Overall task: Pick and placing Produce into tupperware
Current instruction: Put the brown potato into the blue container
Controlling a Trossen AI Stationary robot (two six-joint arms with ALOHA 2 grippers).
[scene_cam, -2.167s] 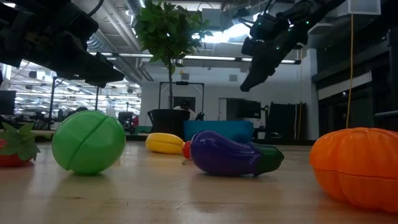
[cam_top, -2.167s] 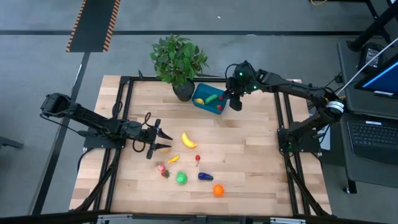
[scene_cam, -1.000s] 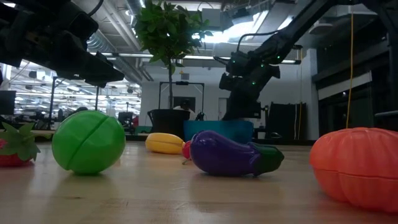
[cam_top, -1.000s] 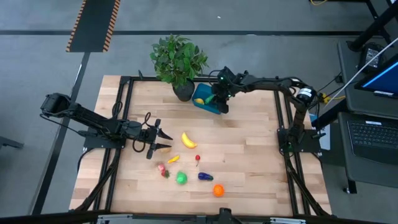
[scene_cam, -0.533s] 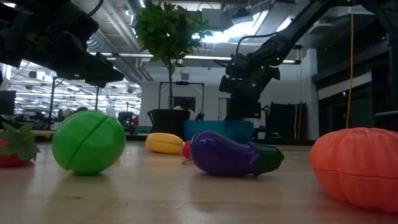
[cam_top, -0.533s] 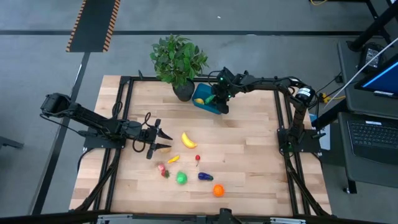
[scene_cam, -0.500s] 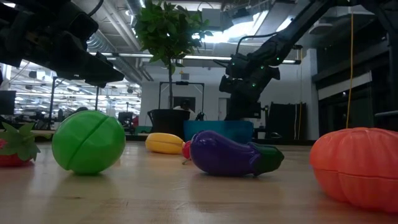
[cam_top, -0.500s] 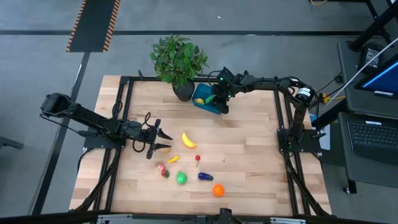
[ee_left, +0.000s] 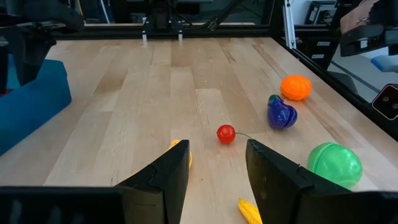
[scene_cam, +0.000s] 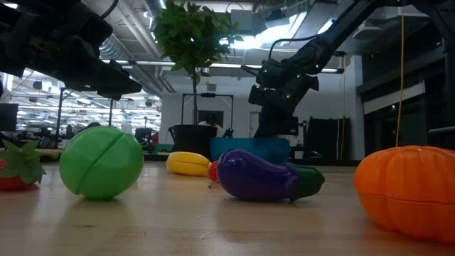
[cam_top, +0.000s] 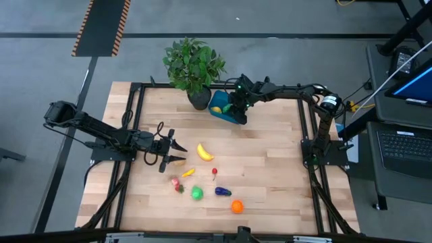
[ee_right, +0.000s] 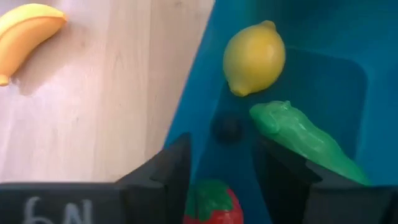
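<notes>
Near edge of the table (cam_top: 270,182), about 6 o'clock from centre: orange pumpkin-like piece (cam_top: 236,206), with the purple eggplant (cam_top: 222,192) just up-left of it and the green round piece (cam_top: 196,194) further toward 7 o'clock. A red strawberry (cam_top: 176,183) lies beside the green piece at its 10 o'clock. Small red cherry (cam_top: 214,171) sits between eggplant and banana. Small yellow-orange piece (cam_top: 188,173) lies just below the left gripper's fingers.

Mid-table: yellow banana (cam_top: 205,152) lies loose on the wood, at 3 o'clock of the left gripper (cam_top: 177,152). The left gripper hovers at the table's 9 o'clock side, jaws apart, nothing between them; in the left wrist view the cherry (ee_left: 226,133) shows through the gap.

Far side, about 12 o'clock: teal tupperware (cam_top: 219,101) sits just beside the potted plant (cam_top: 194,67), at its 4 o'clock. Right gripper (cam_top: 239,111) is low over the tupperware's right end, jaws apart, holding nothing. In the right wrist view a red strawberry piece (ee_right: 212,202) lies in the container between the fingers, touching neither as far as can be seen; a yellow lemon (ee_right: 254,57), a green pepper-like piece (ee_right: 303,140) and a small dark round item (ee_right: 228,129) also lie inside.
</notes>
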